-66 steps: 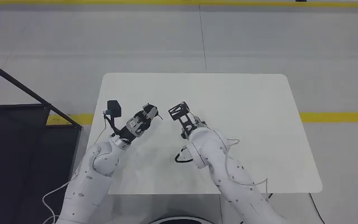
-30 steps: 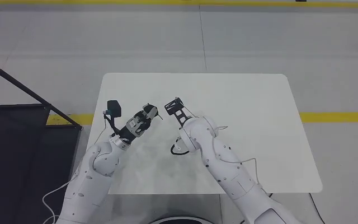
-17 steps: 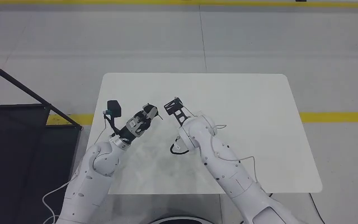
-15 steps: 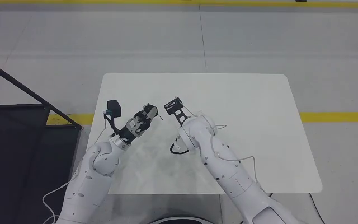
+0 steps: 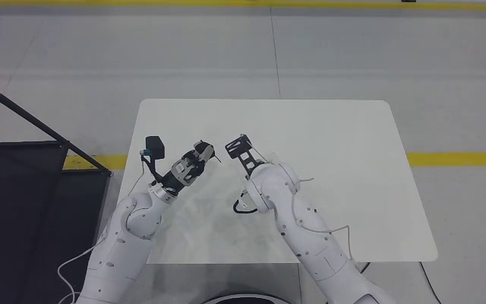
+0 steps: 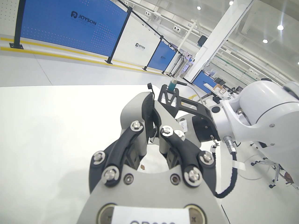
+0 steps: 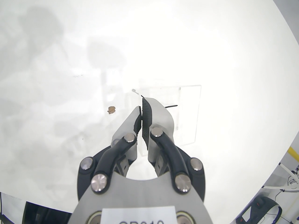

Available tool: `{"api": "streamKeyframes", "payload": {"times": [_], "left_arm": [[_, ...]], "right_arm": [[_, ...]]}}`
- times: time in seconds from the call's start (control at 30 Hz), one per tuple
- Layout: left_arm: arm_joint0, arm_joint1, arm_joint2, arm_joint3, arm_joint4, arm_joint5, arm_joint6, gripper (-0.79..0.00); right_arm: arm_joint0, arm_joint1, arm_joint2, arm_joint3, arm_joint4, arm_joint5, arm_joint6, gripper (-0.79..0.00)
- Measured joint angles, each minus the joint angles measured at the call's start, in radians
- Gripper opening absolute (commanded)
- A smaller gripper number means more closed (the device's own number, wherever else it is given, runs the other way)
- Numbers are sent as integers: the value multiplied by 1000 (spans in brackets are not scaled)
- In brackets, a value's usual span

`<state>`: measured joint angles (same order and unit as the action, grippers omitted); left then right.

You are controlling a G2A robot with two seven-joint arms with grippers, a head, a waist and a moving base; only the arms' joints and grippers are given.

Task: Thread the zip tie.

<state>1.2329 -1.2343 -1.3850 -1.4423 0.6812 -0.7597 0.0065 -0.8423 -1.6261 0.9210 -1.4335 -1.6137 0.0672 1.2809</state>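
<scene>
My left gripper (image 6: 153, 103) is held above the white table (image 5: 334, 152), left of its middle, and is shut on a thin black zip tie (image 6: 149, 86). The tie's small head sticks out past the fingertips. From above, the left gripper (image 5: 203, 154) points toward the right arm's wrist bracket (image 5: 241, 148), a short gap away. My right gripper (image 7: 141, 109) faces down at the table and is shut on a thin black strip. That strip looks like the zip tie (image 7: 171, 106), with a short end showing beside one finger.
A clear plastic sheet (image 7: 189, 117) lies flat on the table under the right gripper, with a small brown speck (image 7: 111, 110) beside it. A dark frame with black cloth (image 5: 30, 190) stands off the table's left edge. The table's right half is bare (image 5: 357, 175).
The right wrist swung a little toward the left gripper, then eased back to the right, and its elbow shifted. The left arm has not moved.
</scene>
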Motion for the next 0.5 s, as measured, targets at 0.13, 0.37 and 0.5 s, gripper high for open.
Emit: {"api": "streamKeyframes", "payload": {"times": [0.13,0.37,0.5], "left_arm": [[0,0,0,0,0,0,0,-785],[0,0,0,0,0,0,0,-785],[0,0,0,0,0,0,0,-785]], "right_arm": [[-6,-2,6,-5,-2,-3,-3,-739],[5,-10,11,22,15,-4,-17,-785],[7,-14,15,20,12,4,-25,-785]]}}
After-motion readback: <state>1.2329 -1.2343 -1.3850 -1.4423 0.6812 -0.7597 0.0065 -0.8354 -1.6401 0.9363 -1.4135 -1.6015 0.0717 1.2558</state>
